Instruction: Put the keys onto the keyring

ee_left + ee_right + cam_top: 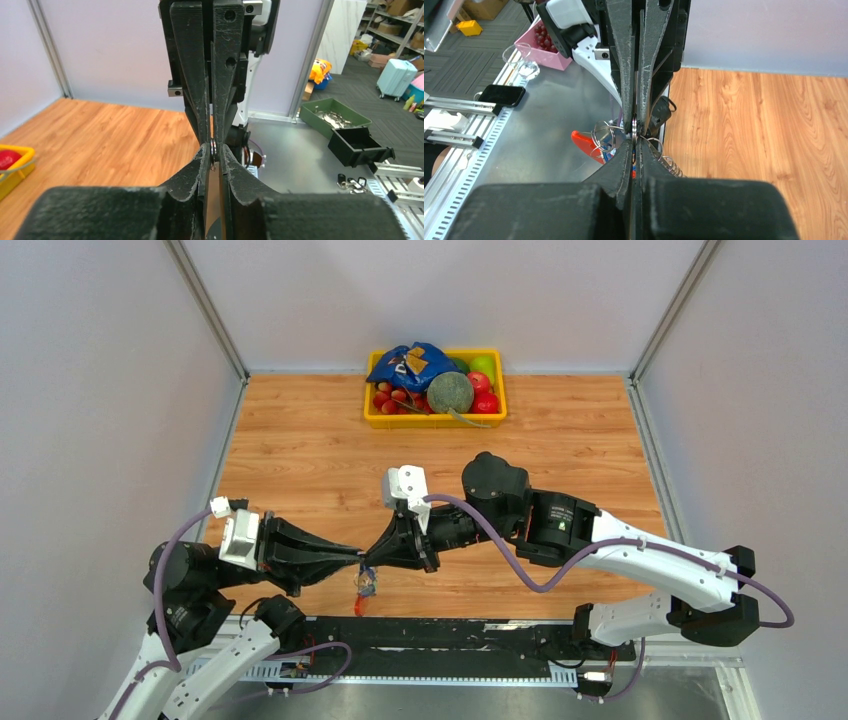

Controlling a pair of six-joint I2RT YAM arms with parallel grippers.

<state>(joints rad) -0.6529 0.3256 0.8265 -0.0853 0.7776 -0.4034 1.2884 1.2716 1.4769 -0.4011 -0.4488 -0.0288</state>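
Observation:
My left gripper point(354, 556) and right gripper point(371, 558) meet tip to tip above the table's near edge. The right one is shut and the left one just opening on the same thin silvery split ring point(213, 149), seen edge-on between the pads in the left wrist view and in the right wrist view point(635, 131). Under the tips hangs the keyring bunch point(365, 588): a red clip point(585, 142), silvery loops point(603, 134) and a coil spring point(672, 167). A scrap of blue point(611, 156), probably a key head, shows beside my right gripper point(635, 134). The key blades are hidden. My left gripper's tips point(213, 151) face the right fingers.
A yellow tray point(436, 423) full of fruit stands at the far middle of the wooden table; its corner shows in the left wrist view point(21, 165). The black and metal rail point(450, 635) runs along the near edge under the hanging bunch. Grey walls close both sides.

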